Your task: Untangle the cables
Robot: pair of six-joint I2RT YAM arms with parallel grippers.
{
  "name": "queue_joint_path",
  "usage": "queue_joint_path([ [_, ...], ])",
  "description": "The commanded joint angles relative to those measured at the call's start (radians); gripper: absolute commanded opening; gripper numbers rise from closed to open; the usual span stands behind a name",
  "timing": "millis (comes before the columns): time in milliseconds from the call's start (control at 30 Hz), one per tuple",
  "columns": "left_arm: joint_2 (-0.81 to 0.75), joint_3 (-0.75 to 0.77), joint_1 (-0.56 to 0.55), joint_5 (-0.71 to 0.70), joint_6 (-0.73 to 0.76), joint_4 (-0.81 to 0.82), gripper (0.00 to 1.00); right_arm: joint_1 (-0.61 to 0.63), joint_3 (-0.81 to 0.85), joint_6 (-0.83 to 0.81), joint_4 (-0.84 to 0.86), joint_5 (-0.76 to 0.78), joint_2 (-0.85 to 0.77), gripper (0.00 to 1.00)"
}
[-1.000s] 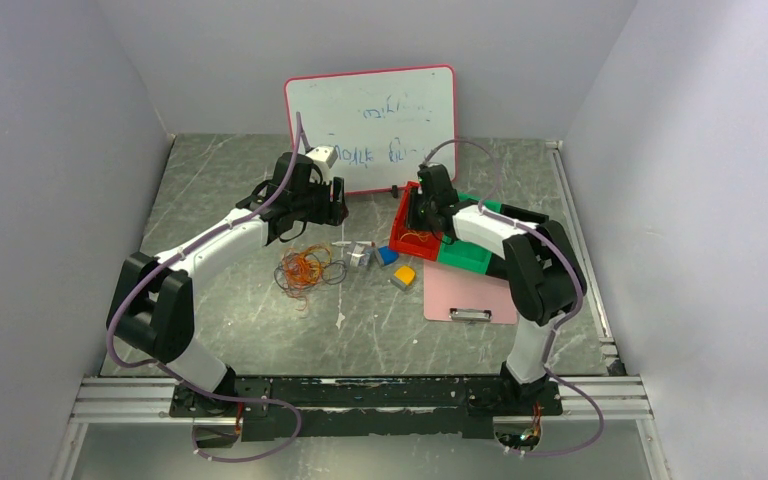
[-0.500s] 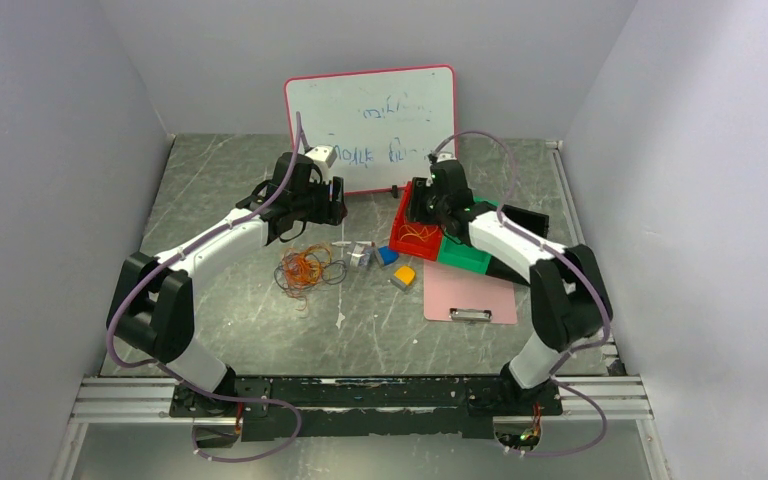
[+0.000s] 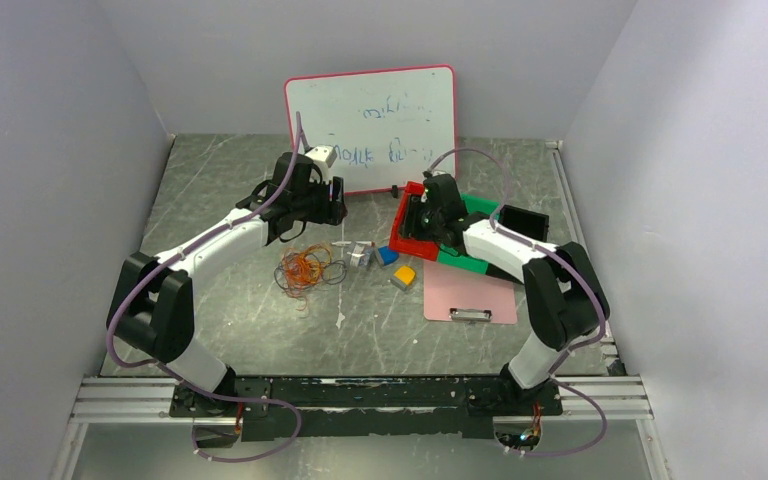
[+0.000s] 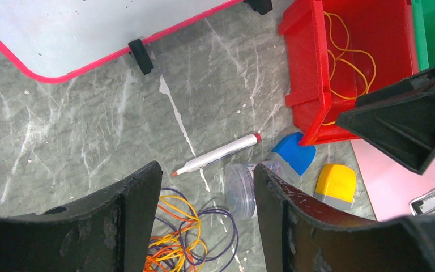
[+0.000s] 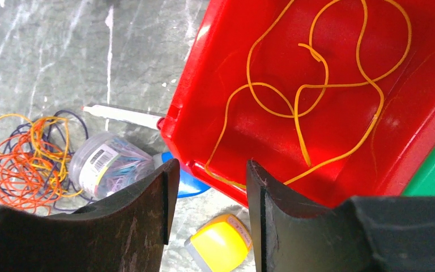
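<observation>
- A grey, marble-patterned tabletop (image 3: 230, 190) fills the floor of the enclosure, streaked with pale veins and white scuff marks (image 4: 170, 102).
- A plain pale lilac-grey left wall (image 3: 50, 150) rises from the table's left edge.
- A matching right wall (image 3: 690, 180) closes the right side.
- The far wall (image 3: 360, 40) has the same colour and is bare.
- A whiteboard (image 3: 370, 125) with a red frame stands upright at the far edge, with faint blue writing.
- An aluminium rail (image 3: 120, 398) runs along the near edge.
- The light is soft and even.
</observation>
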Motion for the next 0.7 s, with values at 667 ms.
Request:
queue_joint_path([
  [667, -0.019, 0.015, 0.005, -0.015, -0.006, -0.007, 0.65, -0.002, 0.050, -0.032, 0.022, 0.003, 0.011, 0.51],
])
